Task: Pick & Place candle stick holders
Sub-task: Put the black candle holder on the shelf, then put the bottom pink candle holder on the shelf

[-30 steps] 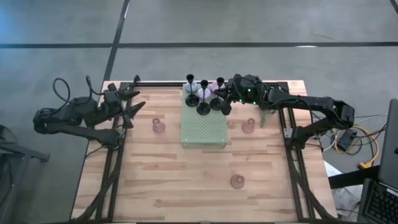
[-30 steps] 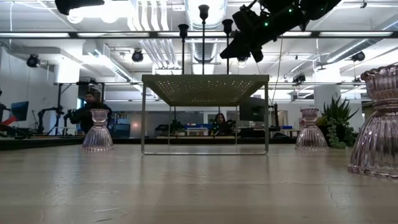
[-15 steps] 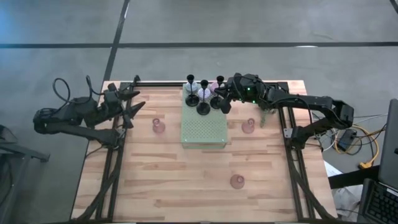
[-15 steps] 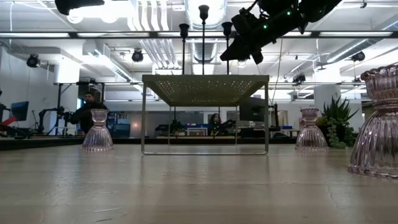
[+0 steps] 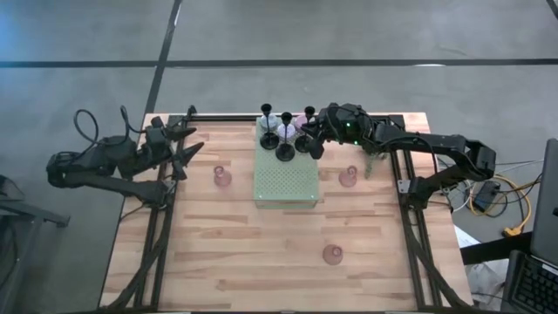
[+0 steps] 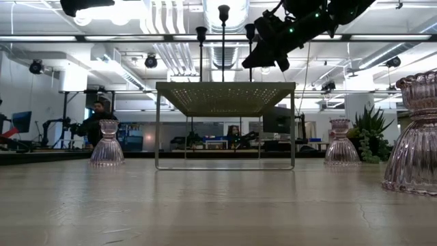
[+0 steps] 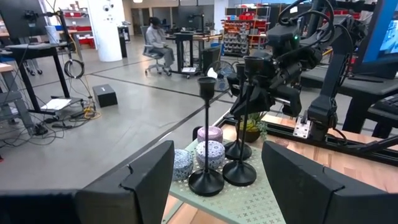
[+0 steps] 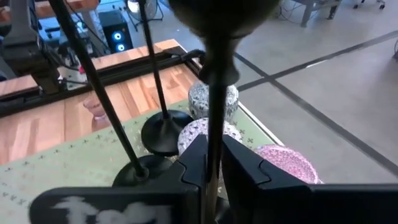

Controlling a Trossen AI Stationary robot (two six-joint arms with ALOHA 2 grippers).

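Note:
Three black thin-stemmed candle stick holders stand at the far end of the pale green perforated mat, with pastel round holders beside them. My right gripper is shut on the stem of the rightmost black holder. Three pink glass holders stand upright on the wooden table. My left gripper is open and empty at the table's left side. My right gripper pinches the black holder's thin stem between its two fingers, below the cup. The fingers come level from the table's right side and lie across the stem. The holder stays upright, and its round base seems to rest on the mat.
The mat is a raised stand on thin legs. A small green potted plant stands at the right, near one pink holder. Another pink holder stands close to the low camera. People sit in the room beyond the table.

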